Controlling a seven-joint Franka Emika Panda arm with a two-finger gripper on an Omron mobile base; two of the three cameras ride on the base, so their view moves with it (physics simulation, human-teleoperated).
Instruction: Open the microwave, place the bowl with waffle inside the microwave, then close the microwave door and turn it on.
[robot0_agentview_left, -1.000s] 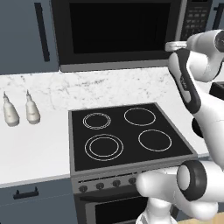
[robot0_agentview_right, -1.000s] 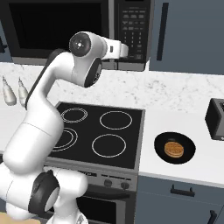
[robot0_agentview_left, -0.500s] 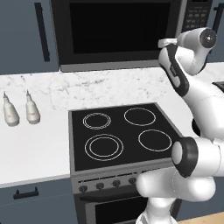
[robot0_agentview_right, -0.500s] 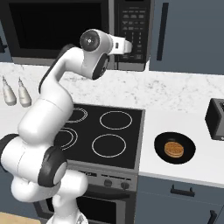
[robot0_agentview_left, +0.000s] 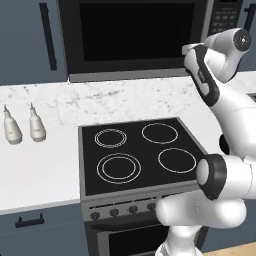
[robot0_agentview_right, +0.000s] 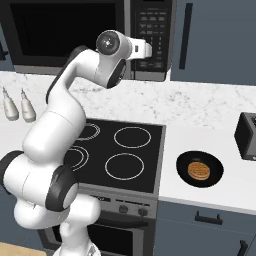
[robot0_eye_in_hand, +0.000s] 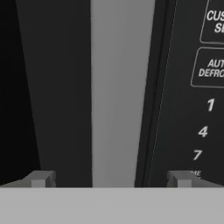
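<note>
The microwave (robot0_agentview_left: 135, 37) (robot0_agentview_right: 60, 30) hangs above the stove with its black-glass microwave door (robot0_agentview_left: 125, 30) closed. My gripper (robot0_eye_in_hand: 110, 179) (robot0_agentview_right: 149, 50) is open, right up against the front. Its fingertips (robot0_eye_in_hand: 41, 178) straddle the door's grey vertical strip (robot0_eye_in_hand: 118, 87), just left of the keypad (robot0_eye_in_hand: 205, 105) (robot0_agentview_right: 152, 25). Nothing is between the fingers. The bowl with waffle (robot0_agentview_right: 199, 170) sits on the white counter to the right of the stove, well below and right of the gripper.
The black four-ring stove (robot0_agentview_left: 137, 152) (robot0_agentview_right: 120, 150) lies under the arm. Two small bottles (robot0_agentview_left: 22, 129) (robot0_agentview_right: 17, 106) stand on the left counter. A dark toaster (robot0_agentview_right: 247, 136) sits at the far right. Dark cabinets with long handles (robot0_agentview_right: 186, 35) flank the microwave.
The arm has lifted and the hand has risen a little toward the microwave's front at the door's right edge. The gripper stays open. The bowl has not moved.
</note>
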